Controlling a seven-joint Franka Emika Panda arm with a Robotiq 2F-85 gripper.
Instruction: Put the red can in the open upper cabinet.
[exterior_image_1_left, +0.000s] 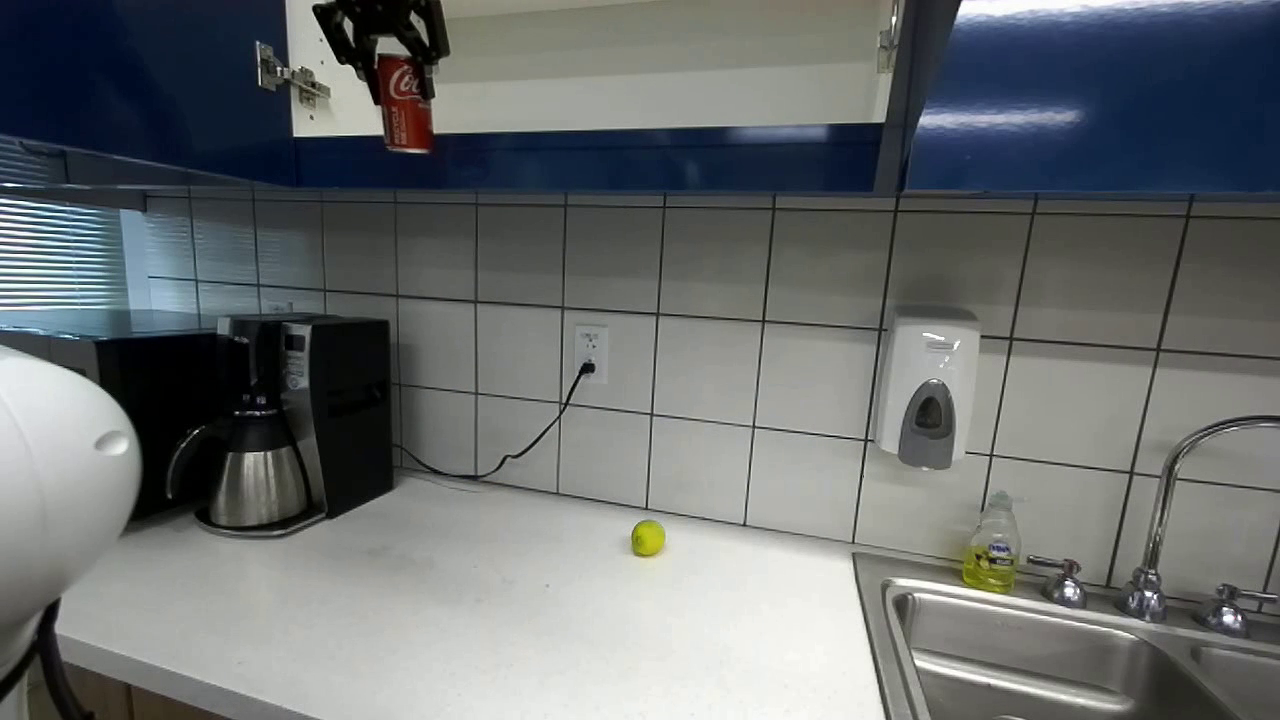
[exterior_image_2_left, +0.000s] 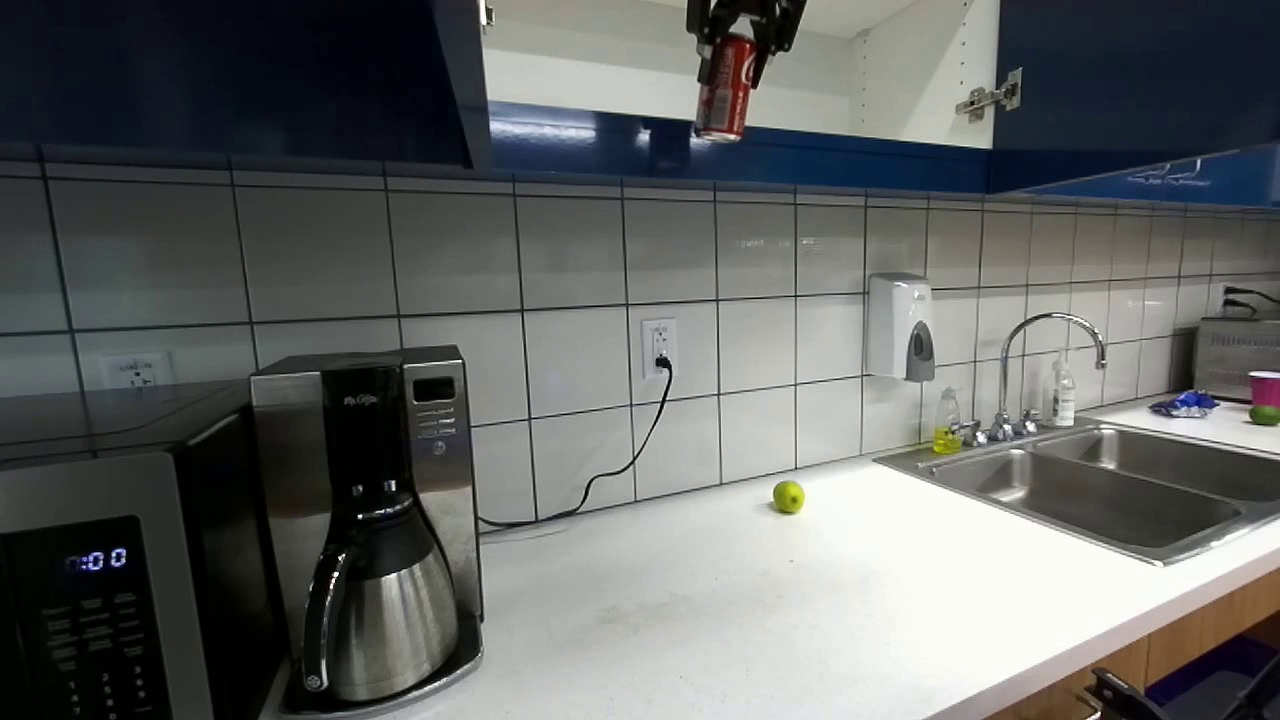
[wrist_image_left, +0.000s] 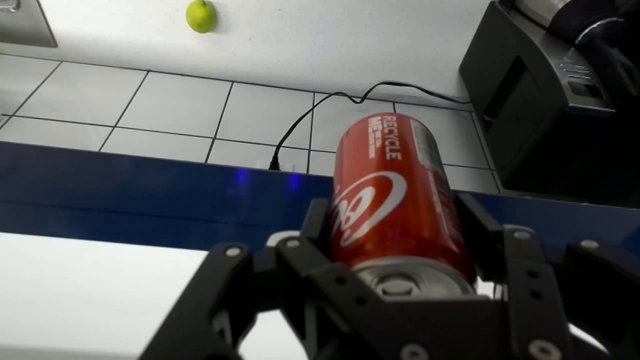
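– Was the red can (exterior_image_1_left: 407, 115) stowed?
– No; the lift looked done. The fingers (wrist_image_left: 479, 225), partly closed, gripped its sides high over the bench (exterior_image_1_left: 500, 620), out from the back edge, outside the open upper cabinet (exterior_image_1_left: 650, 100); insertion and release remained

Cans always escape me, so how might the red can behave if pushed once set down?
The can would probably tip if pushed high, being taller than wide. Laid sideways, it would likely roll, given its roundness. Smooth and shiny, it may be slippery.
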